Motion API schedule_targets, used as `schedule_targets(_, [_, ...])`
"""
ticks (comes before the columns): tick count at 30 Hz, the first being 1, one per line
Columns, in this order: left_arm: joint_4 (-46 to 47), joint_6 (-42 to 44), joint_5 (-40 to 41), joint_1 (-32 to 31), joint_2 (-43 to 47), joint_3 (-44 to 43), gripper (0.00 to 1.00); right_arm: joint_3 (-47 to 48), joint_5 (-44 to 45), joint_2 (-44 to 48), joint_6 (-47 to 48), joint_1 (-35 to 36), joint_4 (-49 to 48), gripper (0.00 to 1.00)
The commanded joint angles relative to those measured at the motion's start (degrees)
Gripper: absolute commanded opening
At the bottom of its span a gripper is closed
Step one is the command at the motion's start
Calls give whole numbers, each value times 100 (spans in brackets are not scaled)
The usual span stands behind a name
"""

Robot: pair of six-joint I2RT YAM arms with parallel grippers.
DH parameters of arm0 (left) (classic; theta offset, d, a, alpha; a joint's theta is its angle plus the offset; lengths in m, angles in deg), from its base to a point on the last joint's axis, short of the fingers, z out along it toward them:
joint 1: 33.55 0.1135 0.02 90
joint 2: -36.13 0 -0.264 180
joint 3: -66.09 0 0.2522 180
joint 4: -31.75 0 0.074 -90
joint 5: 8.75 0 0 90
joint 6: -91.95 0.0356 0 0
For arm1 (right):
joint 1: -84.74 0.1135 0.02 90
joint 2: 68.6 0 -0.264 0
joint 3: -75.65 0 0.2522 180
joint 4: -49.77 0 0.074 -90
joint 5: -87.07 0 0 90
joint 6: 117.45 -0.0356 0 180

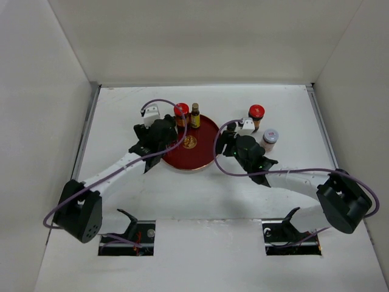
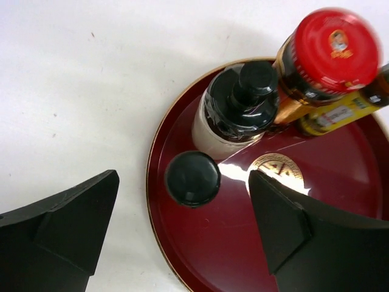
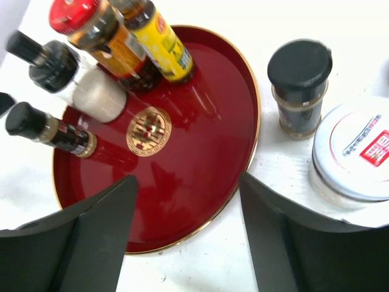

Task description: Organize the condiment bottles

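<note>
While both grippers hover with fingers spread wide and holding nothing, the bottles sit in two groups near the far edge of the table. Four stand on the round red tray, which lies a little left of the middle:

- A red-capped jar with dark contents.
- Just beside it, a slim amber bottle with a yellow label.
- A white bottle with a black cap, touching the jar.
- A small spice bottle with a black cap, at the tray's left rim.

The other three stand on the bare table to the right of the tray: a second red-capped jar nearest the far edge, a silver-lidded jar with a red mark on its lid, and a black-capped spice jar between that one and the tray's rim.

The left gripper is over the tray's left side, with the spice bottle's cap between its open fingers. The right gripper is over the tray's near right side.

From above, the left gripper covers the white bottle and the spice bottle, and the right gripper hides the spice jar. The right wrist view cuts off the silver-lidded jar at its edge. The label print is too blurred to read.
</note>
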Motion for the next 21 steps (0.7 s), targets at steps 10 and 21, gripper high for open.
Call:
schedule_targets(10, [2068,-394,-181,639,2758,1882,48,1036,412,365,161,32,951,19])
schedule_targets(21, [3060,-1950,-954,1764,3181,3569,35,2566,1627,103,890,-1504,2612,88])
